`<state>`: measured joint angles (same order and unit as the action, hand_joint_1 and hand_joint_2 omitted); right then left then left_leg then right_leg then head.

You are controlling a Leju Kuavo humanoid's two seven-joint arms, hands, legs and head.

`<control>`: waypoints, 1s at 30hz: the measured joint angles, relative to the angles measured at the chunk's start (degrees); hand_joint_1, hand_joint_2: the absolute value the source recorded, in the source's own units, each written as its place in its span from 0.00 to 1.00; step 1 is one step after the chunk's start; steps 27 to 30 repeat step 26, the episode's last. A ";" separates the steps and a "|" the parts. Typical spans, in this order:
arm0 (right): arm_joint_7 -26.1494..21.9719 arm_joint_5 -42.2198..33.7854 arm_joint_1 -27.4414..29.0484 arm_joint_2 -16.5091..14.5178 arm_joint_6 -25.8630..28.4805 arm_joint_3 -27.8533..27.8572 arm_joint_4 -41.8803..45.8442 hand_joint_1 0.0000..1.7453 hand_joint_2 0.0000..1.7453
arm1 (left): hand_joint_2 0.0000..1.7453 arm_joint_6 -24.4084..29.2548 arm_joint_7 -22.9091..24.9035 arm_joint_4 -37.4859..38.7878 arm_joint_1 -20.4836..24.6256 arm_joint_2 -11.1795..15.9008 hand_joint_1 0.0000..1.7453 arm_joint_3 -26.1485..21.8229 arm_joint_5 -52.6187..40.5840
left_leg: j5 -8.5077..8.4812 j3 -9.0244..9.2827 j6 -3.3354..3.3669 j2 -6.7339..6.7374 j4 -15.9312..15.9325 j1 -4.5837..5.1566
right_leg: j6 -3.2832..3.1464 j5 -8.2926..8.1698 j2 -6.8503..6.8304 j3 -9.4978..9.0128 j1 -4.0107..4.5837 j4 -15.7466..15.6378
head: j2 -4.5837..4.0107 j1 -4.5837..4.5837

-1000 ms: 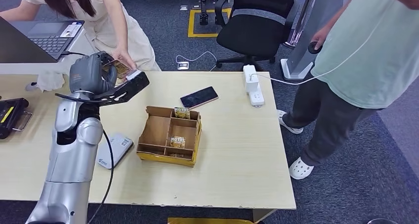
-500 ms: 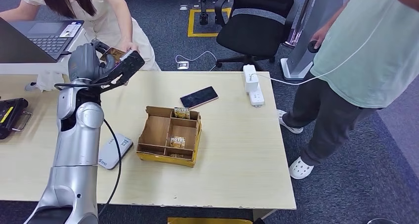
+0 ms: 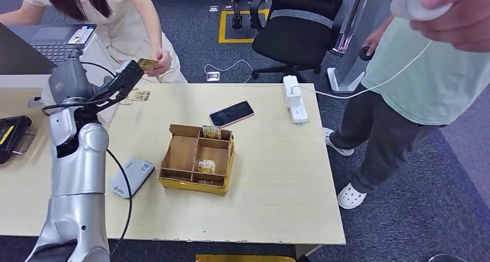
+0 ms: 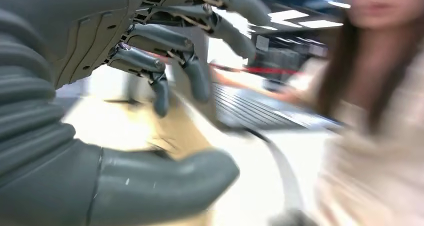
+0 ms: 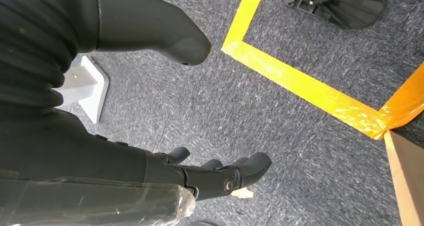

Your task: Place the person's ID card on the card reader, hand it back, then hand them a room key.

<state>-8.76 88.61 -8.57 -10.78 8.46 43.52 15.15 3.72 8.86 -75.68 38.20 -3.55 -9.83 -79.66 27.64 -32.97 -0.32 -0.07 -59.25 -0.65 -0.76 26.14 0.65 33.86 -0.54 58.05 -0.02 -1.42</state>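
ID card (image 3: pixel 148 63), a small gold-brown rectangle, sits in the person's hand (image 3: pixel 160 63) just past the pale wooden table (image 3: pixel 277 158), in front of their cream dress. It lies at two o'clock from my left hand (image 3: pixel 124 80), just beside it; that hand's fingers are spread, holding nothing. My right hand (image 5: pixel 220 176) hangs over the carpet, fingers apart.

The left wrist view is pretty much all motion blur: the person (image 4: pixel 370 111) on the right is a smear, and the desk behind the left hand (image 4: pixel 150 86) is mush. In the head view, the print on the card (image 3: pixel 148 63) in the person's hand, upper left, is too tiny to read. The laptop (image 3: pixel 34 48) gets clipped by the left edge.
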 joint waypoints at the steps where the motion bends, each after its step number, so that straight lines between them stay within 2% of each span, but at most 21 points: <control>1: -0.01 -0.06 0.10 -0.03 0.02 0.00 0.00 0.00 1.00 | 1.00 1.07 -0.25 0.03 -0.17 0.80 0.00 -2.15 -1.04 | 0.00 0.01 0.00 0.04 0.00 -0.01 | -0.01 0.00 0.03 0.03 0.00 0.01 | 0.01 -0.01; 6: -0.05 -0.20 0.46 -0.04 0.19 0.00 0.01 0.00 1.00 | 1.00 3.62 -3.89 0.57 -1.16 3.73 0.00 -13.50 -4.24 | -0.03 -0.03 -0.04 -0.03 0.01 -0.04 | -0.05 0.04 -0.02 0.12 0.04 0.03 | 0.01 0.00; 13: -0.07 -0.15 0.56 -0.06 0.20 0.00 0.02 0.00 1.00 | 1.00 4.77 -2.83 1.31 -2.55 5.96 0.00 -21.05 -5.98 | -0.03 -0.14 -0.04 0.00 0.01 -0.02 | -0.04 0.00 0.00 0.13 0.06 0.02 | 0.01 0.01; 18: -0.11 -0.15 0.76 -0.11 0.22 0.00 0.02 0.00 1.00 | 1.00 7.21 -4.83 3.09 -4.39 8.52 0.00 -27.77 -6.32 | -0.03 -0.17 -0.05 -0.06 0.01 -0.03 | -0.05 0.03 -0.07 0.22 0.04 0.01 | 0.01 0.01; 25: -0.25 -0.17 0.73 -0.21 0.23 0.00 0.02 0.00 1.00 | 1.00 7.77 -5.23 4.29 -5.18 9.30 0.00 -30.90 -7.01 | -0.04 -0.22 -0.05 -0.13 0.01 -0.04 | -0.06 0.01 -0.13 0.21 0.04 0.01 | 0.01 0.02; 30: -0.25 -0.18 0.73 -0.21 0.23 0.00 0.02 0.00 1.00 | 1.00 7.87 -5.21 4.35 -5.21 9.32 0.00 -31.04 -7.05 | -0.04 -0.22 -0.05 -0.13 0.01 -0.04 | -0.06 0.01 -0.13 0.20 0.04 0.01 | 0.01 0.02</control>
